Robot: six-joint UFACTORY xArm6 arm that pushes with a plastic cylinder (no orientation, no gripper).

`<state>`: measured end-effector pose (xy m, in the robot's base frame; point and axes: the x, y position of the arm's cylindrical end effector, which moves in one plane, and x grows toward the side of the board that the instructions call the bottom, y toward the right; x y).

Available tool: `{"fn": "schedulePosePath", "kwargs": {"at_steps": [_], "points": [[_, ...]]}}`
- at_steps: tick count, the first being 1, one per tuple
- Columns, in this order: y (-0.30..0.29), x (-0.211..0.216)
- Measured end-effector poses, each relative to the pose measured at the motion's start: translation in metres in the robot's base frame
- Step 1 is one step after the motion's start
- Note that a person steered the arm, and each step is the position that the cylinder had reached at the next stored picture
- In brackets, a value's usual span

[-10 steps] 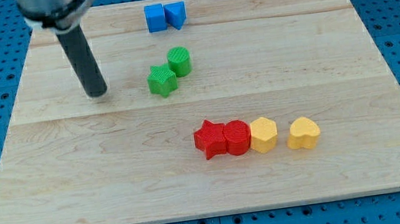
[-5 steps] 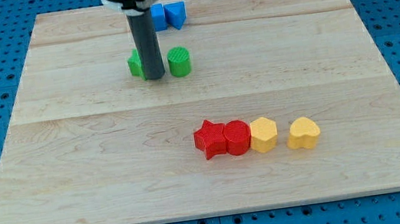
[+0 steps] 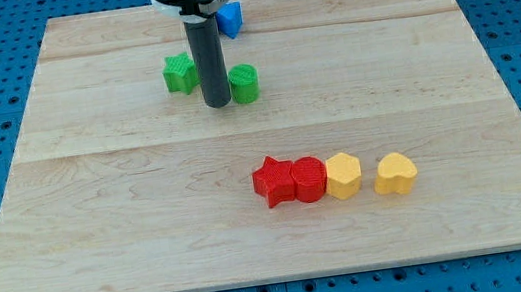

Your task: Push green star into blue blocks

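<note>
My tip is a plain rod with no jaws; it grips nothing. It stands between two green blocks: the green star at its upper left, the green cylinder touching its right. One blue block shows; the rod may hide more. Below: two red, two yellow.

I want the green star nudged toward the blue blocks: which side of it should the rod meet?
Contact the green star on its lower-left side, pushing up and right toward the blue block. My tip sits between it and the green cylinder, so circle round first.
</note>
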<state>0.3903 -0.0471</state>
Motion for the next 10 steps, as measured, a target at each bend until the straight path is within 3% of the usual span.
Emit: {"fn": "schedulePosePath", "kwargs": {"at_steps": [1, 2, 3, 4, 5, 7, 8, 10], "points": [[0.008, 0.008], [-0.007, 0.042], [-0.048, 0.050], [-0.082, 0.032], [-0.080, 0.001], [0.001, -0.047], [-0.008, -0.040], [-0.086, -0.038]]}}
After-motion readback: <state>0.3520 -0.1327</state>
